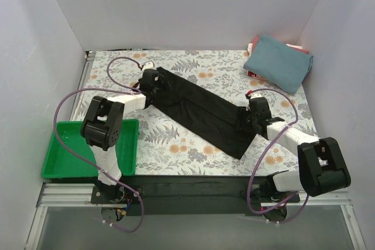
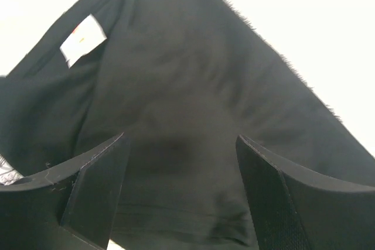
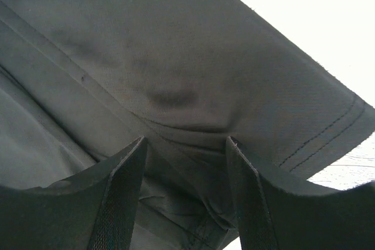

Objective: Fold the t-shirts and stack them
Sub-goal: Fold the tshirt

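Observation:
The black t-shirt (image 1: 202, 109) lies as a long folded strip running diagonally across the floral table from back left to front right. My left gripper (image 1: 153, 81) hovers open over its back-left end. In the left wrist view my left gripper (image 2: 181, 139) has its jaws spread wide above smooth black cloth (image 2: 193, 74), near the pale neck label (image 2: 82, 39). My right gripper (image 1: 251, 118) is over the strip's front-right end. In the right wrist view my right gripper (image 3: 186, 140) is open, with a loose fold of black cloth (image 3: 176, 57) and a stitched hem between the fingers, not pinched.
A folded teal-blue t-shirt (image 1: 278, 62) rests at the back right on red/pink cloth (image 1: 254, 44). A green plastic tray (image 1: 70, 150) sits at the front left beside the left arm's base. White walls close in the table on three sides.

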{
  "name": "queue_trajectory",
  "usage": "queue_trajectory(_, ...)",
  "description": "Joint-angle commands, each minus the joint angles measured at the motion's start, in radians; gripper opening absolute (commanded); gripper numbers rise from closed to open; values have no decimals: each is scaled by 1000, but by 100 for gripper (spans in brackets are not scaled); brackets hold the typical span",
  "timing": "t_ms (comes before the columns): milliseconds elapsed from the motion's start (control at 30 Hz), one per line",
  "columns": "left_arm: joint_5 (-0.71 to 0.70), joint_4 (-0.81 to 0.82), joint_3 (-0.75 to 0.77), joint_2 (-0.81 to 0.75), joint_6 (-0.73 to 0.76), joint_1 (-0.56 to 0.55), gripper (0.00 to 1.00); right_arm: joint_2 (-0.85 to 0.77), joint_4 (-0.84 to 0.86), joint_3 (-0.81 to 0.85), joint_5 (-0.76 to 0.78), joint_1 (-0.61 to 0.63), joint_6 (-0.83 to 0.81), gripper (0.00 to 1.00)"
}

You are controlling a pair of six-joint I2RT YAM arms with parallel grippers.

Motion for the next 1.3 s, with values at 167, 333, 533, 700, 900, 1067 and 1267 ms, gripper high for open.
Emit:
queue_trajectory(167, 82, 8, 27, 102, -58, 42, 72, 5, 59, -23, -98, 5, -3, 63)
queue_trajectory(333, 129, 1, 108, 188, -32, 53, 72, 9, 44, -48, -208, 3, 52, 63)
queue_trajectory(533, 221, 0, 225, 279, 41, 53, 72, -93, 44, -123, -272, 6, 114, 63)
queue_trajectory(700, 299, 1, 309, 345, 112, 53, 72, -175, 16, -163, -329, 11, 146, 63)
queue_trajectory(900, 448, 61, 335, 395, 182, 53, 72, -196, 18, -197, -345, 37, 172, 63)
queue_trajectory(1067, 487, 67, 337, 377, 192, 53, 72, -207, -2, -178, -343, 66, 160, 63)
queue_trajectory(1267, 455, 67, 321, 280, 166, 51, 72, -304, -100, -89, -297, 75, 98, 63)
